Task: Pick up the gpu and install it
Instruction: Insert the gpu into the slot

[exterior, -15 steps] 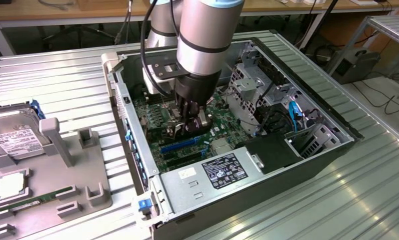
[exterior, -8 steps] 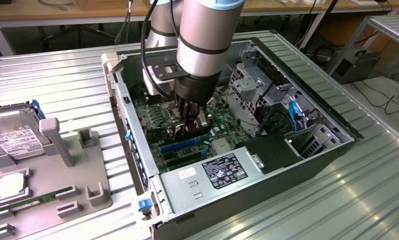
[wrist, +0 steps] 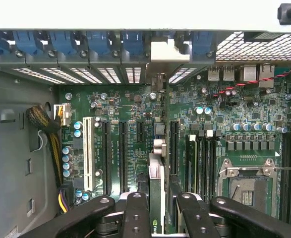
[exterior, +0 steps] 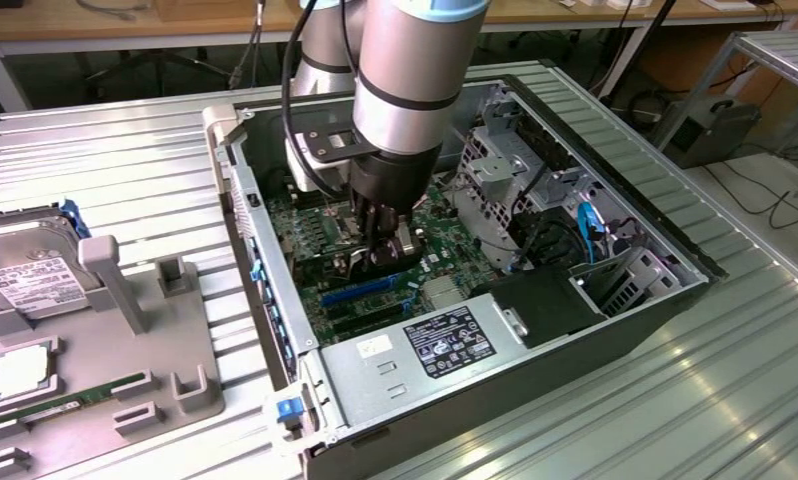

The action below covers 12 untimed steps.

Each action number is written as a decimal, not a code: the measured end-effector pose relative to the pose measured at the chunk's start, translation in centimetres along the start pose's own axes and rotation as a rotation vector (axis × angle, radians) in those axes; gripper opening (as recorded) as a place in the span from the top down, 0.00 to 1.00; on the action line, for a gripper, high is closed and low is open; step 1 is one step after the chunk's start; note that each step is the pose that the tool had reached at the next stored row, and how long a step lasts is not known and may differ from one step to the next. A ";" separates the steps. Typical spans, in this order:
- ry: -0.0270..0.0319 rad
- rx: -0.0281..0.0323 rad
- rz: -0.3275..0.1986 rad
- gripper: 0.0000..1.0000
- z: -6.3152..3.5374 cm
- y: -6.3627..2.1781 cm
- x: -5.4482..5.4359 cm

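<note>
- Nearest the wrist camera, the claw (wrist: 160, 218) is clamped on the gpu (wrist: 156, 181), its black jaws pressed in on either face of the card.
- The gpu stands on edge, thin side toward the wrist camera, over the green motherboard (wrist: 135, 104) among the long black expansion slots. Whether it is seated in one cannot be told.
- A white slot (wrist: 88, 151) lies beside the black ones, and the CPU socket (wrist: 247, 186) with its metal frame sits on the other side of the card from it.
- Blue clips (wrist: 61, 42) line the case's rear slot wall, toward which the card's far end points.
- In the exterior view, the arm (exterior: 406, 80) reaches down from twelve o'clock into the open computer case (exterior: 666, 255), with the claw low over the board near the case's centre.
- The power supply (exterior: 439, 345), label up, sits in the case at about six o'clock from the claw.
- At nine o'clock of the case, on the ribbed metal desk (exterior: 719, 400), a grey fixture (exterior: 139, 330) carries a hard drive (exterior: 32, 280) and, toward its seven o'clock edge, a green memory stick (exterior: 66, 402).
</note>
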State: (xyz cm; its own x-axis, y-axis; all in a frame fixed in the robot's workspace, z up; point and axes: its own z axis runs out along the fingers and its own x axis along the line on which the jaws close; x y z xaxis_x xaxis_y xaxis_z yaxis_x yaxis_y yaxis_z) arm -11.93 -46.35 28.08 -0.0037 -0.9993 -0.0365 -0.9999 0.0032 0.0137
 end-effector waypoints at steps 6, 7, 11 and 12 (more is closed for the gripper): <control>0.0001 0.0031 0.000 0.74 0.35 -0.01 0.0; 0.0003 0.0038 0.000 0.74 0.41 0.00 0.0; 0.0000 0.0072 0.000 0.74 0.66 -0.01 0.1; 0.0000 0.0080 0.000 0.74 0.72 -0.01 0.1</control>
State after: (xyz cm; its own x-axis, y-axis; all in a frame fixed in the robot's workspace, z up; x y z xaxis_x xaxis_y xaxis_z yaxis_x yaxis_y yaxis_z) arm -11.93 -46.40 27.36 -0.0034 -0.9993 -0.0365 -1.0000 0.0032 0.0057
